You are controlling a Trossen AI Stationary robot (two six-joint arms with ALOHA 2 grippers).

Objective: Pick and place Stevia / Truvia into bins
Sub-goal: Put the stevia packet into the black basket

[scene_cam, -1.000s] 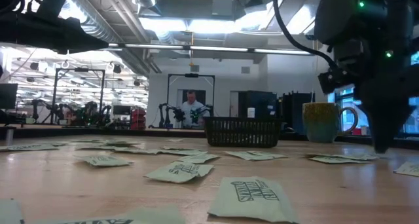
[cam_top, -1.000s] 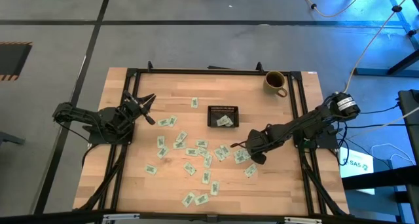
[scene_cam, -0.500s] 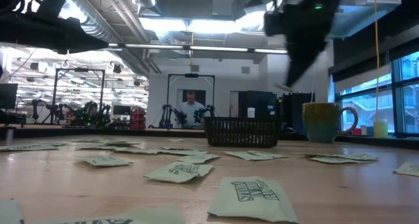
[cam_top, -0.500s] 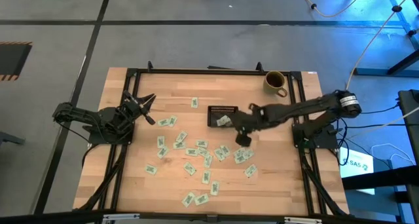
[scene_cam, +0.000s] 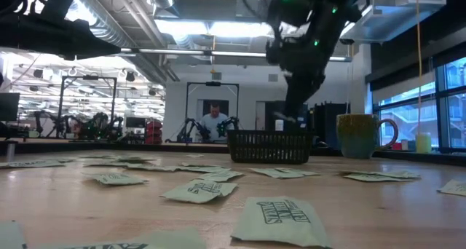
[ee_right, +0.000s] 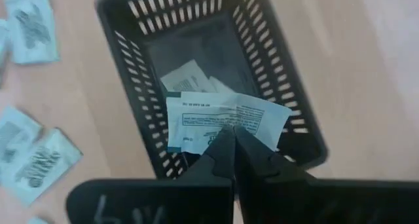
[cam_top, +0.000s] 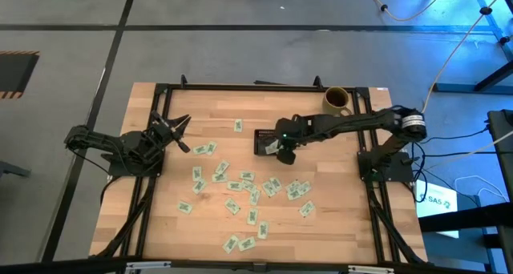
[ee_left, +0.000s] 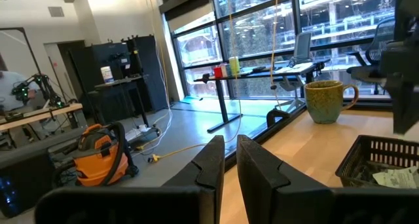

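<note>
The right gripper [ee_right: 233,135] hung over the black tray [ee_right: 288,119], pinching a sweetener packet [ee_right: 222,119]; the left gripper [ee_left: 226,155], well away from it, stood slightly parted.

A rectangular table [cam_top: 160,218] with a pale wooden plank top and a black metal frame along its edges carries everything. Many small flat pale green and white paper sweetener packets [cam_top: 232,206] lie scattered over the middle and near half of the wood, some overlapping. A small black slotted plastic tray [cam_top: 261,135] stands just beyond them, with packets inside it. An olive-yellow ceramic mug [cam_top: 336,100] stands near the far right corner.
</note>
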